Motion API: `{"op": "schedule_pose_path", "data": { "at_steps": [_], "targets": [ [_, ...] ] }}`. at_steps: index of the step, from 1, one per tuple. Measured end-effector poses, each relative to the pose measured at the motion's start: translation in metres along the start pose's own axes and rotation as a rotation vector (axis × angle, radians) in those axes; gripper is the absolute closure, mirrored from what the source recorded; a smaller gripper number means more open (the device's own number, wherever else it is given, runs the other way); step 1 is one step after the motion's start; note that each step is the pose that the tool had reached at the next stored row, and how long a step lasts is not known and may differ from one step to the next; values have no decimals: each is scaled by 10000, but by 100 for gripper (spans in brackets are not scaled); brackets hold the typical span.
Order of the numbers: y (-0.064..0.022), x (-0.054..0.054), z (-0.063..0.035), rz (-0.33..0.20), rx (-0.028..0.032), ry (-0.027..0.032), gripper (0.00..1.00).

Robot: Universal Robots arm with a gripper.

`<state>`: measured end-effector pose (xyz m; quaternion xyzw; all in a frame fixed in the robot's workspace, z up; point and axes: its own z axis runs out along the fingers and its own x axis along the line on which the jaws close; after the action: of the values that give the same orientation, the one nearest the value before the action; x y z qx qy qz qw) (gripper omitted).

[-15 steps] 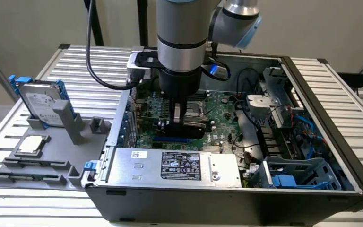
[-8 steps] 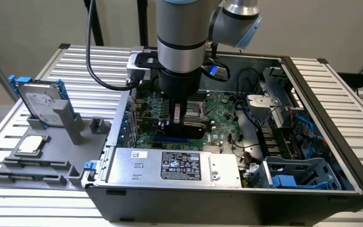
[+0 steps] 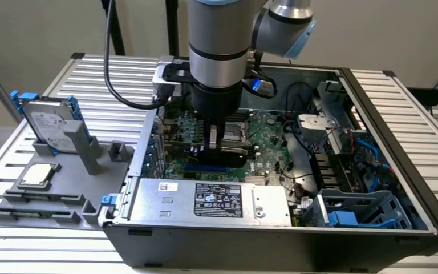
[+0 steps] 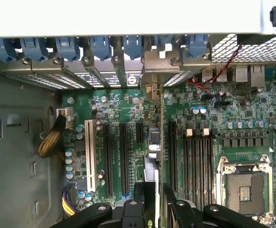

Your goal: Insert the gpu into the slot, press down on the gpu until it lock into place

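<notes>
Open computer case (image 3: 280,251), gpu (image 4: 161,128) clamped edge-on in tool (image 4: 155,194)

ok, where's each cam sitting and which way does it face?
Exterior view: off the arm, above the case, looking down into it; the arm and gripper show.
Wrist view: on the wrist, looking down past the gripper, which grips the gpu, at the motherboard.
Shared: gripper, gpu, motherboard.

The gpu (image 4: 158,66) shows silver, the slot (image 3: 208,168) bright blue, the motherboard (image 4: 128,107) green.
</notes>
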<state>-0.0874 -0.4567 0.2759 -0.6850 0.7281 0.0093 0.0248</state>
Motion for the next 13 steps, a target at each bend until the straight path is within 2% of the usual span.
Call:
{"op": "schedule_pose_path", "data": {
  "at_steps": [13],
  "targets": [
    [30, -17, 41, -180, -8, -4, 74]
  ]
}}
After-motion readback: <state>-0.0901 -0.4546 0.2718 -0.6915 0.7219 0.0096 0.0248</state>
